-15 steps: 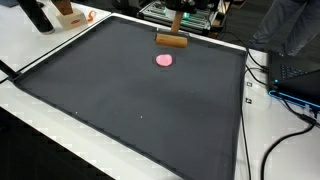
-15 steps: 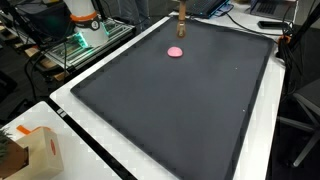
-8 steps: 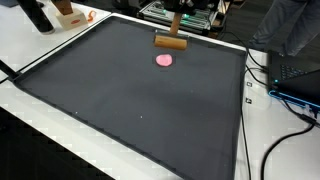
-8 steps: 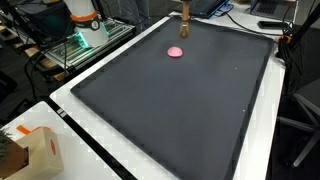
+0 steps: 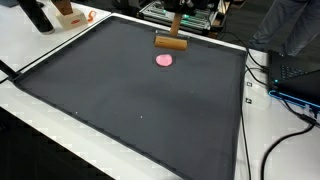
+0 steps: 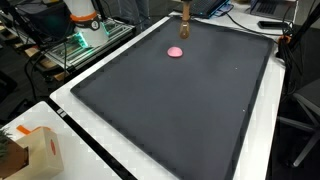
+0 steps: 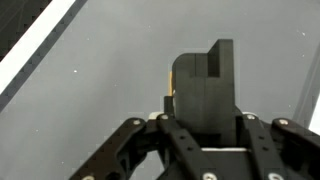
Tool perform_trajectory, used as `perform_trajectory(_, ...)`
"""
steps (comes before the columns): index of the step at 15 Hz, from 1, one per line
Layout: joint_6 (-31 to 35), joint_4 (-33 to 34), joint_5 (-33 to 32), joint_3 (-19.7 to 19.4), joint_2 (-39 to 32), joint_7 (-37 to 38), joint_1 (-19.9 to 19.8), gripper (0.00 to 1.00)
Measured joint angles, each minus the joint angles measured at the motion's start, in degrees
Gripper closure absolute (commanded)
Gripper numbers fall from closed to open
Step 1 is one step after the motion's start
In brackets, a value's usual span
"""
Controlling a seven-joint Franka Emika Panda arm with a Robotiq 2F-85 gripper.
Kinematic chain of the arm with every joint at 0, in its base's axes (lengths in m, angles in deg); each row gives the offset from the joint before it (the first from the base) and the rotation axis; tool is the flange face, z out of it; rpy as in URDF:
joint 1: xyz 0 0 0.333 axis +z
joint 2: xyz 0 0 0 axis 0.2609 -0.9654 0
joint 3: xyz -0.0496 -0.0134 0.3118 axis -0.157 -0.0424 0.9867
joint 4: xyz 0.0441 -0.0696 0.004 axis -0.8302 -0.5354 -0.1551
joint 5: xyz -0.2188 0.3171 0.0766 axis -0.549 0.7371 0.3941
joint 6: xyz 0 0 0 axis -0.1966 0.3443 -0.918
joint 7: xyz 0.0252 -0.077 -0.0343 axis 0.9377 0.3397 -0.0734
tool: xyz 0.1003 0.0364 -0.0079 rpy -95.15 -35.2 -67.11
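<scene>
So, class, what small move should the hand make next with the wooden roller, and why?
Probably ease it straight down: the hand grips the wooden roller near the far edge of the black mat, clear of the pink disc; whether it touches the mat is unclear.

exterior views: high, oblique, set back, sharing mat (image 5: 140, 110) | wrist: close, down past gripper (image 7: 203, 90) onto mat

The roller (image 5: 171, 41) looks like bare, matt wood. The mat (image 5: 140, 110) is dark, matt and finely grained. The pink disc (image 5: 164, 59) looks smooth, with a slight sheen. The gripper (image 7: 203, 95) is matt black, plastic-looking, with smooth links. The table (image 5: 45, 50) is smooth white
</scene>
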Motion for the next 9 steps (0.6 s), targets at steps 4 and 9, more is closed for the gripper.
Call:
perform_trajectory(4,3.3,-1.7,3.0,-0.9,-0.1,0.0,-0.4,0.77)
perform_trajectory(9,8.4,-6.0,6.8,-2.5,0.7,-0.1,-1.5,0.77)
